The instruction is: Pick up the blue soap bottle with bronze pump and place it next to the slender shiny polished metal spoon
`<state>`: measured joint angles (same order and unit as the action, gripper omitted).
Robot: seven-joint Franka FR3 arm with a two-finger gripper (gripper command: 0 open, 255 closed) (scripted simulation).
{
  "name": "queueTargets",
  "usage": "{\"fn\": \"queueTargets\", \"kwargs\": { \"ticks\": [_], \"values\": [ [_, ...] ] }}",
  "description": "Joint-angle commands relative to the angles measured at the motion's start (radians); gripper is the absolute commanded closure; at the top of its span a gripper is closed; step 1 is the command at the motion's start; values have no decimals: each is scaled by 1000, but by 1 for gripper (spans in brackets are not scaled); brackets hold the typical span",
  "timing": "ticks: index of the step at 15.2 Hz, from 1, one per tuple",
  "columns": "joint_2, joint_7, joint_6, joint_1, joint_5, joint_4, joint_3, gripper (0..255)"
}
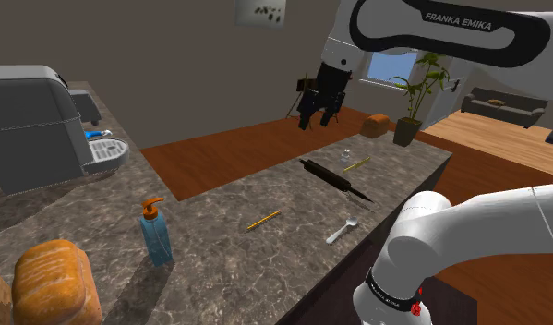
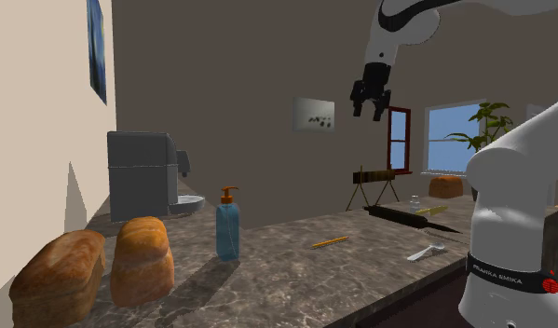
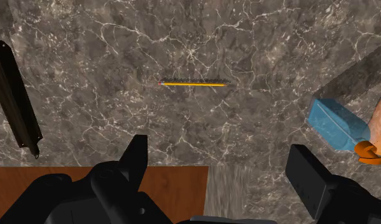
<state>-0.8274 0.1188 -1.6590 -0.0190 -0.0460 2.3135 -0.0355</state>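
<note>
Black gripper point(image 1: 318, 120) apart, empty (high up); upright blue soap bottle point(image 1: 156, 236), orange pump, stands left of the yellow pencil point(image 1: 264, 220) in the shoulder view.

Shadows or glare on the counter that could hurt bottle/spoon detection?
Shoulder view: the blue soap bottle with bronze-orange pump casts a shadow across the dark marbled countertop toward the brown bread loaves; the shiny metal spoon reads pale, without glare. Wrist view: the yellow pencil has a narrow shadow alongside it, and a darker band crosses the countertop near the bottle.
</note>
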Motion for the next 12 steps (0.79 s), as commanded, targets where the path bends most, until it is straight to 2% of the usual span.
{"fn": "queueTargets", "kwargs": {
  "ticks": [1, 12],
  "values": [
    [0, 0, 0, 0, 0, 0, 0, 0],
    [192, 223, -257, 41, -65, 57, 225, 0]
  ]
}}
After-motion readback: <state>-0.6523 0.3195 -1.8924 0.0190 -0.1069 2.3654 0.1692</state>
